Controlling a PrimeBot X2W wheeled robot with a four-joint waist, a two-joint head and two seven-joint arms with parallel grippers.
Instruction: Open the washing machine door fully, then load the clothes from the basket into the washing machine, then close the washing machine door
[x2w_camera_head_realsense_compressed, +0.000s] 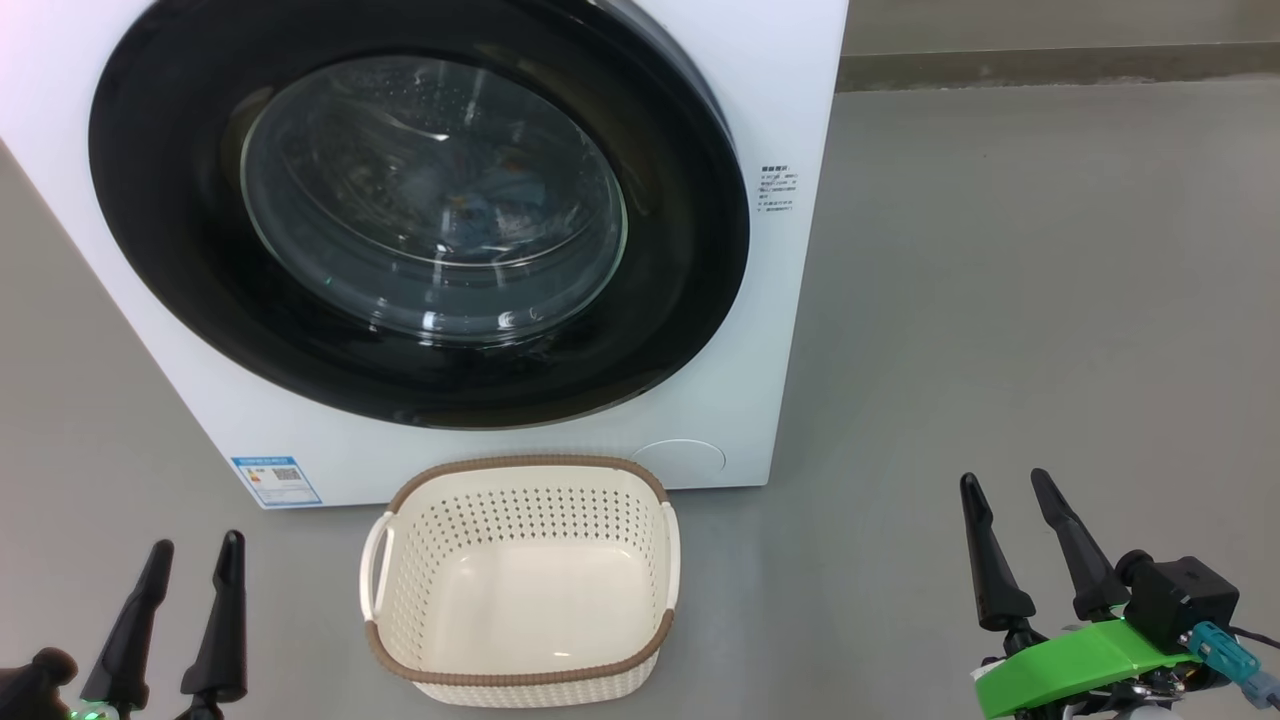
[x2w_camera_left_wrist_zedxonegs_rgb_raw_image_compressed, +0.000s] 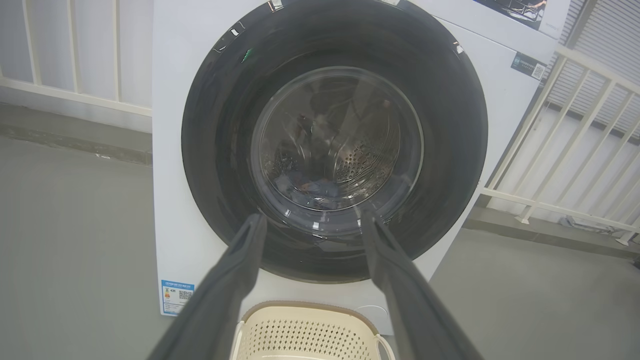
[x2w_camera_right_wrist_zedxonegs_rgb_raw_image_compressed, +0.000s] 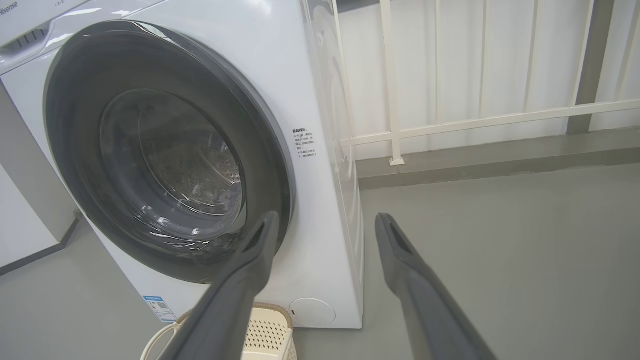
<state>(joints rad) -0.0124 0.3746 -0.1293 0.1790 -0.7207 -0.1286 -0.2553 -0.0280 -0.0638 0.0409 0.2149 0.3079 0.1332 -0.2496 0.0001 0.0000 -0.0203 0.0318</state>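
The left hand (x2w_camera_head_realsense_compressed: 197, 542) and right hand (x2w_camera_head_realsense_compressed: 1004, 478) hang low over the grey floor (x2w_camera_head_realsense_compressed: 1000, 300), each with fingers spread wide and holding nothing. Between them the basket (x2w_camera_head_realsense_compressed: 520, 463) stands on the floor just before the washing machine (x2w_camera_head_realsense_compressed: 790, 100), its bare cream bottom showing. Behind the shut washing machine door (x2w_camera_head_realsense_compressed: 150, 200), bluish clothes (x2w_camera_left_wrist_zedxonegs_rgb_raw_image_compressed: 312, 189) lie in the drum (x2w_camera_left_wrist_zedxonegs_rgb_raw_image_compressed: 360, 160).

one washing machine (x2w_camera_head_realsense_compressed: 330, 450), one basket (x2w_camera_head_realsense_compressed: 520, 510)
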